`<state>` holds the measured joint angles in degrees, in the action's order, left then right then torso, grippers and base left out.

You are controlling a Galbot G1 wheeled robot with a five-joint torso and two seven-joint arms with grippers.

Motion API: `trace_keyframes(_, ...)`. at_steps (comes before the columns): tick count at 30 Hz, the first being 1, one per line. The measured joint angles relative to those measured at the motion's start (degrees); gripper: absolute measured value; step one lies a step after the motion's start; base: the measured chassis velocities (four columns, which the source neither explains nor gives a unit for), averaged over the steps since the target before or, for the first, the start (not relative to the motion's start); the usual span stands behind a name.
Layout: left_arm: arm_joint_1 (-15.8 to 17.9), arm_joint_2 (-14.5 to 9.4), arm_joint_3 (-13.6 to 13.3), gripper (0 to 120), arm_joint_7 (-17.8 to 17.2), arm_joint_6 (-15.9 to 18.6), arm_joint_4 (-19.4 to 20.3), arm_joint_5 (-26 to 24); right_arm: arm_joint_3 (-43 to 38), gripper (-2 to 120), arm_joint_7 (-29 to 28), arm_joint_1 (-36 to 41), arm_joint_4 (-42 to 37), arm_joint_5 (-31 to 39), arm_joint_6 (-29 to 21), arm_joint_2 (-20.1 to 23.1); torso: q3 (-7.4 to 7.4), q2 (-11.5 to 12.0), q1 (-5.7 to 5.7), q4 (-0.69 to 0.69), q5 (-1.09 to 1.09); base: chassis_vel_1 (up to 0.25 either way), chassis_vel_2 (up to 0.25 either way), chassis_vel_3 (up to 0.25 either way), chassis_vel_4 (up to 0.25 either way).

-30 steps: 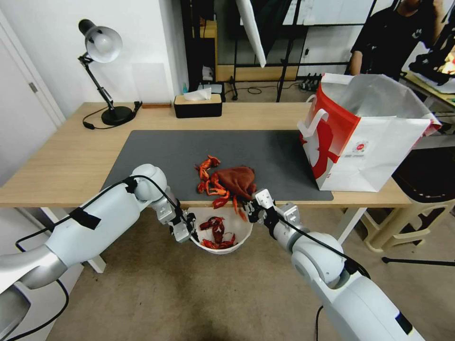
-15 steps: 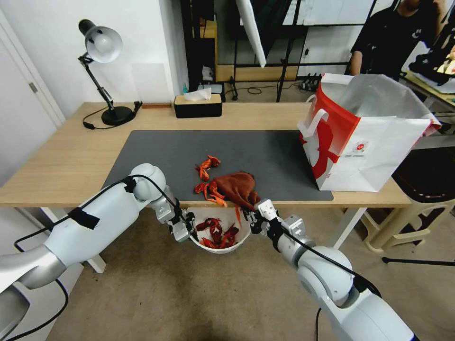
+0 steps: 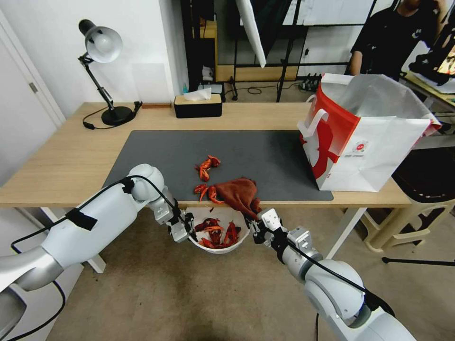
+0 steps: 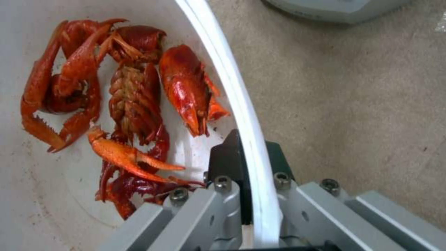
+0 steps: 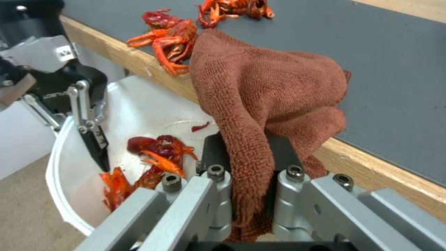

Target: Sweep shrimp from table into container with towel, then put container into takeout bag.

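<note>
Towel [image 3: 239,193] hides whatever shrimp may lie beneath it; its lower end hangs over the near edge of the bench [image 3: 66,166] and disappears between my right fingers [image 5: 214,153], which are clamped on the cloth just below that edge. My left fingers [image 4: 230,157] pinch the rim of the container [image 3: 239,241], one inside and one outside the wall, and hold it below the bench edge, under the towel. Inside the container lie several shrimp [image 4: 135,101], heaped and pointing in mixed directions. On the dark mat [image 3: 265,151], two small clusters remain: one touches the towel's left side [image 3: 204,191], the other sits a little farther back [image 3: 206,166]. The takeout bag [image 3: 374,151] stands upright at the bench's right end, mouth open.
</note>
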<state>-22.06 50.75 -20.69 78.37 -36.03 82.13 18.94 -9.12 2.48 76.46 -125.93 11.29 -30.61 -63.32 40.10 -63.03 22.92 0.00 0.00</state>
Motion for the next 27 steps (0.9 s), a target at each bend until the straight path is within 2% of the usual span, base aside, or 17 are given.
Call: trace_keyframes(27, 0.08, 0.09, 0.15, 0, -0.1, -0.09, 0.02, -0.03, -1.32, 4, 0.68, 3.47, -4.44, -0.93, 0.59, 0.54, 0.0, 0.0, 0.0, 0.0, 0.0, 0.0, 0.0, 0.0, 0.0)
